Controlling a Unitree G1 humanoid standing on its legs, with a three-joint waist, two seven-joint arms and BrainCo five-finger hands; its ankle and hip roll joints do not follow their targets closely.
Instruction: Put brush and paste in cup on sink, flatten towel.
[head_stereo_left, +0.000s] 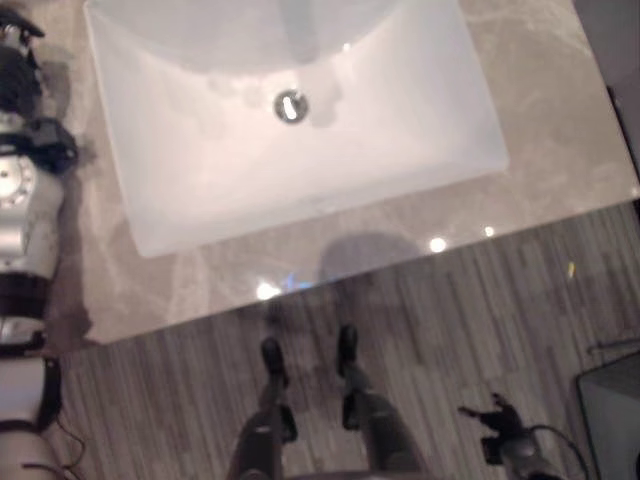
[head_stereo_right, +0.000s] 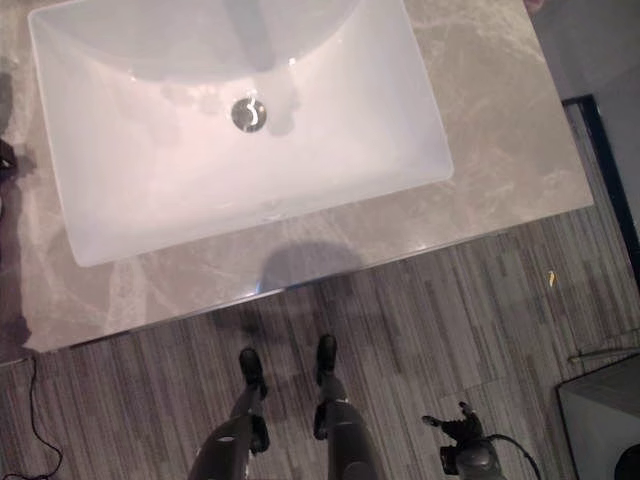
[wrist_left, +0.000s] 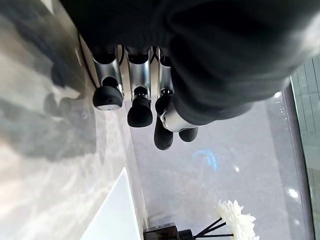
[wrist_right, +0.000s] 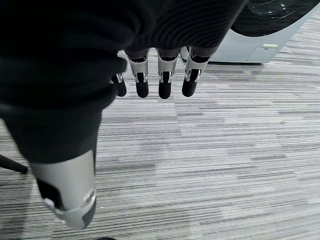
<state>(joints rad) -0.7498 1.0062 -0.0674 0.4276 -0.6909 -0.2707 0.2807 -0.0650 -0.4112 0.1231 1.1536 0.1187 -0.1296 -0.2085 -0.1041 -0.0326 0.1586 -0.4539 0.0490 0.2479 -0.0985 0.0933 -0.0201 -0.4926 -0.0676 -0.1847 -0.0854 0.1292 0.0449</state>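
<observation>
Both hands hang empty: the left hand (wrist_left: 145, 107), fingers curled nearly closed, hovers over the counter (head_stereo_left: 560, 120) beside the sink (head_stereo_left: 200, 190); the right hand (wrist_right: 160, 82), fingers relaxed, hangs over floor below it. Judged not yet begun; brush, paste, cup and towel must be found first

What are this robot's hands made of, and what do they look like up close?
Each hand has silver metal fingers capped with rounded dark tips. A dark ribbed cover wraps the back of the hand and the wrist. The left hand and right hand look alike; the right thumb is a thicker silver segment.
</observation>
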